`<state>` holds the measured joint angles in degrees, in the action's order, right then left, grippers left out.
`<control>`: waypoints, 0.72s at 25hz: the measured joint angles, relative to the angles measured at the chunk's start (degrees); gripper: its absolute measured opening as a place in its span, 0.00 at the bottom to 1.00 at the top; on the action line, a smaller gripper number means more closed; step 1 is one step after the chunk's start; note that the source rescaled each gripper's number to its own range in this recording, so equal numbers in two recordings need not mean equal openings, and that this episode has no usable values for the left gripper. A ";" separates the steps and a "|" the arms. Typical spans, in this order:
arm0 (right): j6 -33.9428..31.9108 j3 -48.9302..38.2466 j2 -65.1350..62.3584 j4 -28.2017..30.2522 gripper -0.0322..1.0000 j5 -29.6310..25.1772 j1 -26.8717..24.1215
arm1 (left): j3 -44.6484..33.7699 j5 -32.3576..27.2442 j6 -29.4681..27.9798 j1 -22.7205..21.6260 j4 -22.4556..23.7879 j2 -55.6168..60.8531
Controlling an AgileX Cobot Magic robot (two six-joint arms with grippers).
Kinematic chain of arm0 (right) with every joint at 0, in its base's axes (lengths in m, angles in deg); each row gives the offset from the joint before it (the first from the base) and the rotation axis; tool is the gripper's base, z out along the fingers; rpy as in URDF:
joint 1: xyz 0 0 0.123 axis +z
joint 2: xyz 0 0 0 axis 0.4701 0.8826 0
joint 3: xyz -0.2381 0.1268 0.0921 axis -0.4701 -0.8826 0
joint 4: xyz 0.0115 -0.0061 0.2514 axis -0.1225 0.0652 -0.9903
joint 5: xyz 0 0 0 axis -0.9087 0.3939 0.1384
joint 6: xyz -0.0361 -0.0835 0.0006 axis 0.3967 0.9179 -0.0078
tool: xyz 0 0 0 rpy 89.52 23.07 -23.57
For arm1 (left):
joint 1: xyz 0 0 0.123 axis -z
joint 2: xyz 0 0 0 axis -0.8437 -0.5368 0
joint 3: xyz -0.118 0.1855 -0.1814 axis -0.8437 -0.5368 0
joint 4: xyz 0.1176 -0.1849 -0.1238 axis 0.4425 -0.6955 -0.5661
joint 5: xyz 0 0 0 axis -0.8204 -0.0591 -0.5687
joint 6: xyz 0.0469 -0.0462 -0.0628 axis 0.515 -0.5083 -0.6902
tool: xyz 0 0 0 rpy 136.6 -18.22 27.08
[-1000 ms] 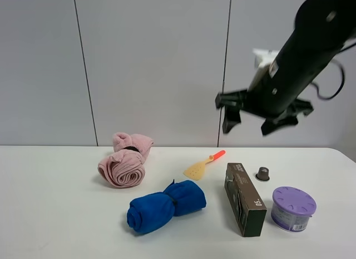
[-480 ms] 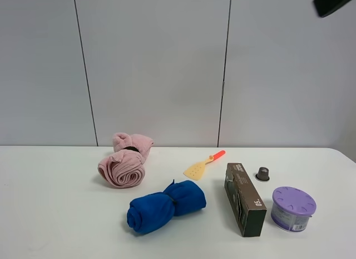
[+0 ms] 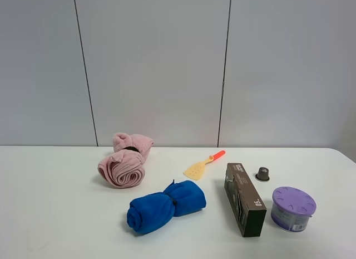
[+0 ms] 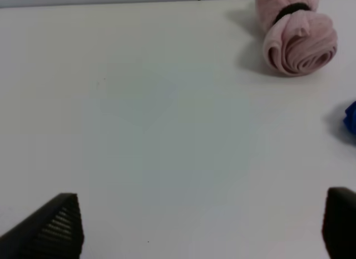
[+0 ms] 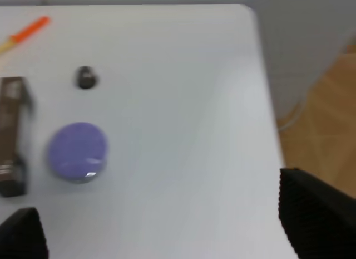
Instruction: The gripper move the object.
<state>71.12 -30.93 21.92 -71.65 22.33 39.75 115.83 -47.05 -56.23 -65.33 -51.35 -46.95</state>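
The object is a long cardboard box (image 3: 245, 198) with a brown top and dark green sides. It lies on the white table between the blue towel roll (image 3: 165, 206) and the purple tub (image 3: 293, 208). Neither arm shows in the exterior high view. In the right wrist view my right gripper (image 5: 167, 231) is open and empty, high above the table's right end, with the box (image 5: 11, 131) cut off at the picture's edge. In the left wrist view my left gripper (image 4: 194, 231) is open and empty over bare table.
A pink rolled towel (image 3: 125, 161) lies at the back left, also in the left wrist view (image 4: 297, 36). An orange-handled spatula (image 3: 203, 165) and a small dark capsule (image 3: 263, 173) lie behind the box. The table's right edge (image 5: 267, 103) borders wooden floor (image 5: 328, 103).
The right arm, which hung open above the box a second ago, has risen up and to the right, out of the exterior view. The objects on the table have not moved.
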 joint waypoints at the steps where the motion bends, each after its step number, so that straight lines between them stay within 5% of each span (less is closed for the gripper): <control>1: 1.01 -1.38 -2.19 -0.59 0.76 0.00 -2.33 | 0.00 0.00 0.00 0.00 0.00 0.00; 8: 2.13 -9.78 -15.95 -11.07 0.76 0.05 -10.49 | 0.00 0.00 0.00 0.00 0.00 0.00; 18: 2.08 -23.23 -32.30 -18.15 0.76 -3.54 -11.40 | 0.00 0.00 0.00 0.00 0.00 0.00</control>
<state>73.20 -54.16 -10.38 -89.81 18.79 28.35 115.83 -47.05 -56.23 -65.33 -51.35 -46.95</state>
